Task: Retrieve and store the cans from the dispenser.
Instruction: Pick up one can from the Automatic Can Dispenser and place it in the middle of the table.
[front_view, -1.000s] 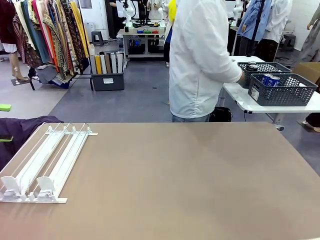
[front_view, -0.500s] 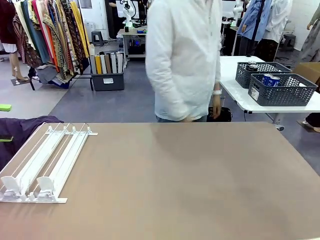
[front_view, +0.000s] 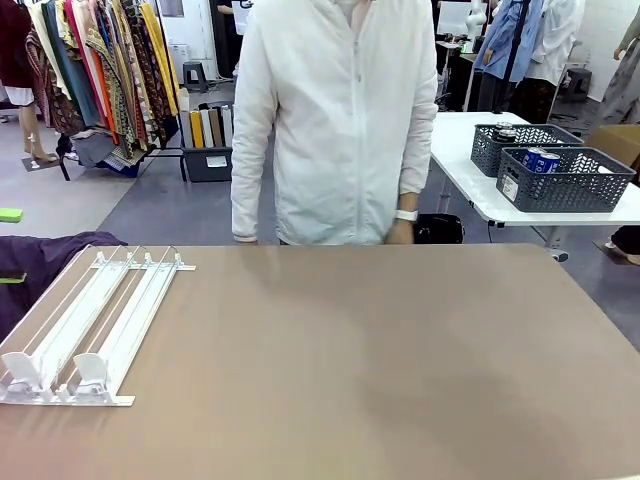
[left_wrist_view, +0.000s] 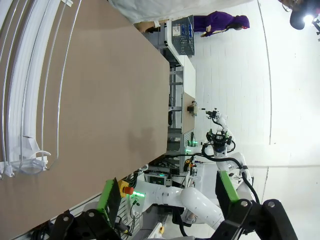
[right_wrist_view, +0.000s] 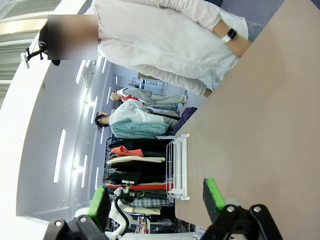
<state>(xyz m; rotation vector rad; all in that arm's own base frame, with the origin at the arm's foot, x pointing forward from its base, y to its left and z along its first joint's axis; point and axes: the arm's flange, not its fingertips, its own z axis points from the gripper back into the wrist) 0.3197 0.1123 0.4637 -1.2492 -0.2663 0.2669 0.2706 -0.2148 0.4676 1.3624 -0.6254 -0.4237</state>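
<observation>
We see a large brown table (front_view: 380, 360) in the front view, and its surface is bare except for one thing at our left side. Behind the far edge of the table stands a person in a white jacket (front_view: 335, 120), facing us, with both arms down; a white watch is on the wrist (front_view: 405, 214) near the table edge.

To the right of the person, well apart from our table, is a white side table (front_view: 480, 195) with two dark grey mesh baskets. In the nearer basket (front_view: 565, 185) we can see the blue-and-white cans (front_view: 541, 159) with silver tops; in the farther basket (front_view: 520, 138) something also lies, but it is too small to tell.

The dispenser (front_view: 85, 330) lies flat on the left part of the brown table, near its left edge, with its white stops (front_view: 55, 372) at the end close to us. Its lanes hold no can. A dark purple cloth (front_view: 40, 262) lies just beside it, past the table edge.

In the left wrist view, the left gripper (left_wrist_view: 167, 197) stands wide, its green pads far apart, and it holds nothing; the dispenser (left_wrist_view: 25, 75) is at the upper left of this view.

In the right wrist view, the right gripper (right_wrist_view: 155, 200) is also spread wide with nothing between its fingers, above the table, and the dispenser (right_wrist_view: 178, 167) is seen beyond it.
</observation>
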